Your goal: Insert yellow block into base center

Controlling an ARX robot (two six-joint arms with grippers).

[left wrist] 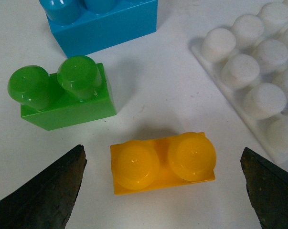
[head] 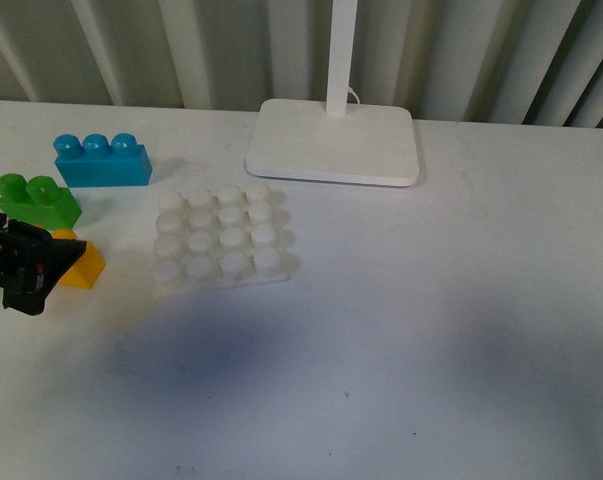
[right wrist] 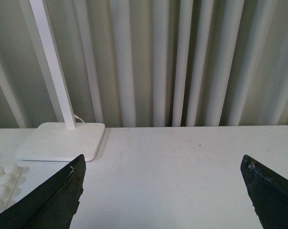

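White surface point(head: 431, 330): yellow block point(head: 84, 266) sits left of the base point(head: 219, 238), untouched. Left pincer point(left wrist: 163, 151) spread apart, straddling it; right pincer point(right wrist: 163, 160) also apart, empty.

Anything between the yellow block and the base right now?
Nothing. The left wrist view shows only bare table between the yellow block and the base; the front view agrees.

Bright, even, diffuse light from above, no blown glare. Front view: wide soft bluish shadow on the table point(head: 311, 350) right of the left gripper point(head: 41, 262), edges fuzzy. Left wrist view sharp: yellow block point(left wrist: 163, 162) between the fingers point(left wrist: 43, 195) shows soft stud highlights; fingers near-black, detail lost. Right wrist view: right gripper point(right wrist: 163, 160) fingertips point(right wrist: 43, 200) crushed black too, curtain point(right wrist: 182, 62) beyond it dimmer, greyish.
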